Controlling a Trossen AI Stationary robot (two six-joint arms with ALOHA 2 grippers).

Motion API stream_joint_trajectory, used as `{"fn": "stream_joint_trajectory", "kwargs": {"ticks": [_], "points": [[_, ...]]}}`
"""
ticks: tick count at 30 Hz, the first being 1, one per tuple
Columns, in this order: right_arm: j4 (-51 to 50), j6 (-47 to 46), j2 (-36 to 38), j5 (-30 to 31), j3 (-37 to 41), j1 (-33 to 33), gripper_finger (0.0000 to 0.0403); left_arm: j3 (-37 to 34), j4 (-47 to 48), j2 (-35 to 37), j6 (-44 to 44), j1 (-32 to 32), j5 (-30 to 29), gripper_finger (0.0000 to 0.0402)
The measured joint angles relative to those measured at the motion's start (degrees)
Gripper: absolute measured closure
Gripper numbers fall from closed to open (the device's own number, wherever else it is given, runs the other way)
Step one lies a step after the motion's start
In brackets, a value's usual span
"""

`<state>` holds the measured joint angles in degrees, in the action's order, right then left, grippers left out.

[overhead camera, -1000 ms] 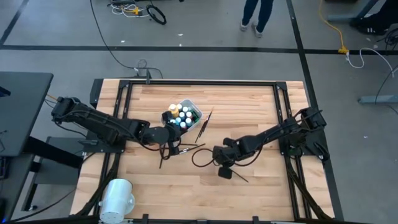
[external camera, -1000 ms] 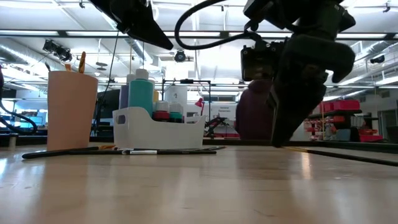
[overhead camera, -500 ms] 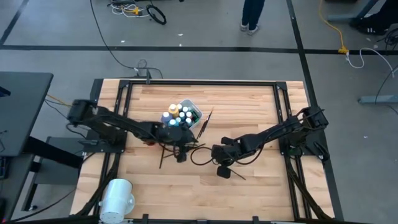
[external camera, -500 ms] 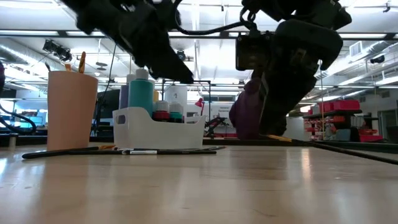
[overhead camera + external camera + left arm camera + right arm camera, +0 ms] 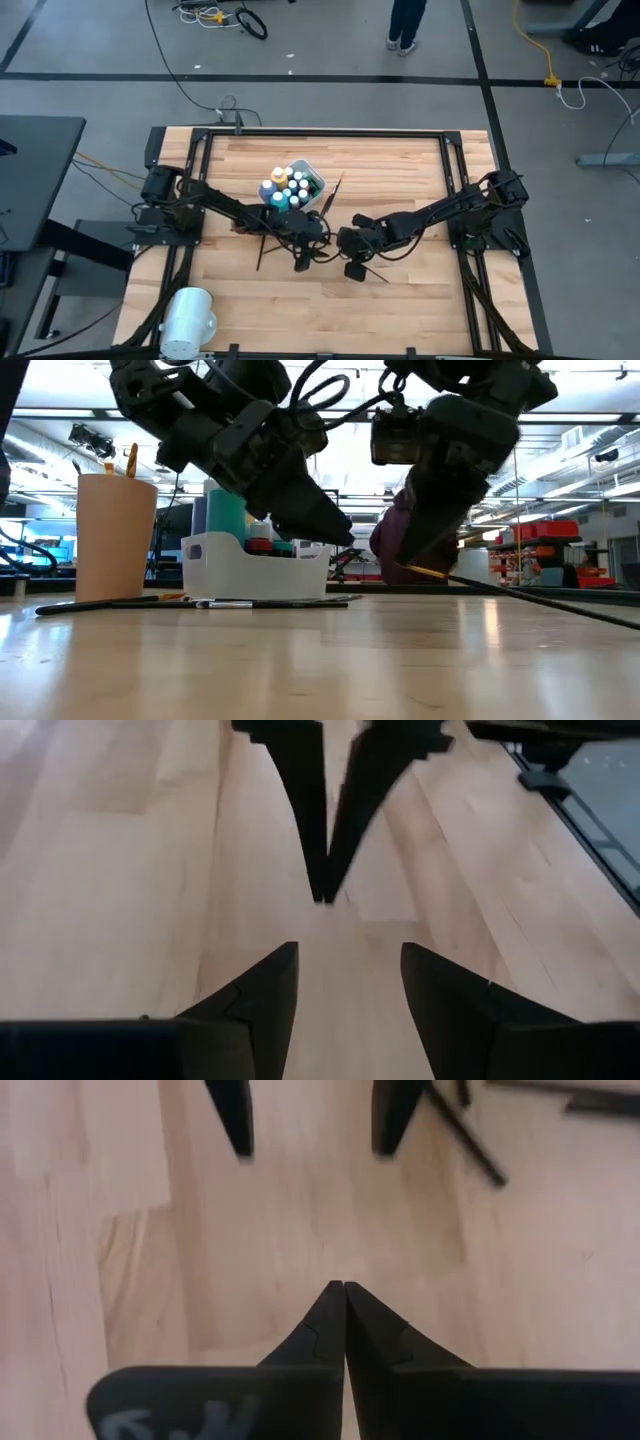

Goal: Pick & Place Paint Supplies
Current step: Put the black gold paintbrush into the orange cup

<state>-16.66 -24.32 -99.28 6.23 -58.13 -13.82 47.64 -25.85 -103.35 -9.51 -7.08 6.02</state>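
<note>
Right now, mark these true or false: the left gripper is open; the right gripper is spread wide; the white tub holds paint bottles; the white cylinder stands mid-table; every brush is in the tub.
1. The left gripper is open. True.
2. The right gripper is spread wide. False: its fingers are pressed together.
3. The white tub holds paint bottles. True.
4. The white cylinder stands mid-table. False: it sits at a corner of the table, on the left arm's side.
5. Every brush is in the tub. False: brushes lie on the table beside it.
</note>
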Motion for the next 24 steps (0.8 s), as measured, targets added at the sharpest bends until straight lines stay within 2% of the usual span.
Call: {"fn": "stream_joint_trajectory", "kwargs": {"ticks": [9,20,24], "points": [[7.4,4.9,0.0,1.5,0.0,1.4,0.0403,0.0,0.3,0.0,-3.7,0.5,-0.4,0.0214],[9.2,9.1,0.1,7.6,0.0,2.0,0.0403,0.0,0.9,0.0,-5.4,0.5,-1.0,0.0214],[11.1,10.1,1.5,8.4,-0.2,2.5,0.0403,0.0,1.0,0.0,-8.0,0.5,-3.0,0.0214]]}}
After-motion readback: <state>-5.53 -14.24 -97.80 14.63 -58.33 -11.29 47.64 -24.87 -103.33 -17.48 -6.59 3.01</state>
